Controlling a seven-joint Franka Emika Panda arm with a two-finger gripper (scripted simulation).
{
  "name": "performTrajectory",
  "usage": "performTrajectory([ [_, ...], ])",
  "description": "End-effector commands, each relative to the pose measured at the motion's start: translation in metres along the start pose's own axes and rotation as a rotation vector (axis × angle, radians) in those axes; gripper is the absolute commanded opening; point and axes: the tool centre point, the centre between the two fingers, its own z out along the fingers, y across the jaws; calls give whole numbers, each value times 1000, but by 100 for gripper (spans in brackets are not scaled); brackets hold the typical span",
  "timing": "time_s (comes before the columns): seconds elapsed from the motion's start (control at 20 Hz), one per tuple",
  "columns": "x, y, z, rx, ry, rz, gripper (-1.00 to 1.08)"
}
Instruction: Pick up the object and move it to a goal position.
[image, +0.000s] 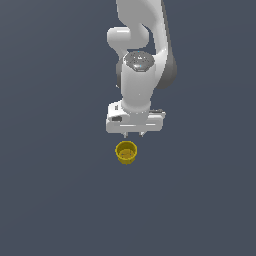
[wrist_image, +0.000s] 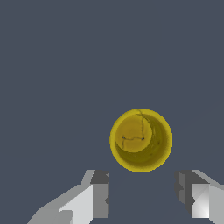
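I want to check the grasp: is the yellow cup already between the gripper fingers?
No. In the wrist view the yellow cup stands apart from the open gripper, outside the gap between its fingers.

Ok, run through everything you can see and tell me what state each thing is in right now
Small yellow round cup with a rim: upright, mouth open, resting on the dark grey surface, not gripped.
White claw: open, holding nothing, fingers apart from the cup.
Dark grey surface: flat, bearing the cup.

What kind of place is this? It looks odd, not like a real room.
Likely a computer simulation, not a real room: a flat, featureless grey floor, a smooth white arm with its gripper open, and one plain yellow cup.
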Motion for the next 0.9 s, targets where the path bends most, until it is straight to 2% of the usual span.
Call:
performTrajectory([
  [0.0, 0, 0, 0, 0, 0, -1, 28],
  [0.45, 4, 1, 3, -2, -20, -26, 28],
  [0.85, 17, 7, 14, -8, -84, -102, 28],
])
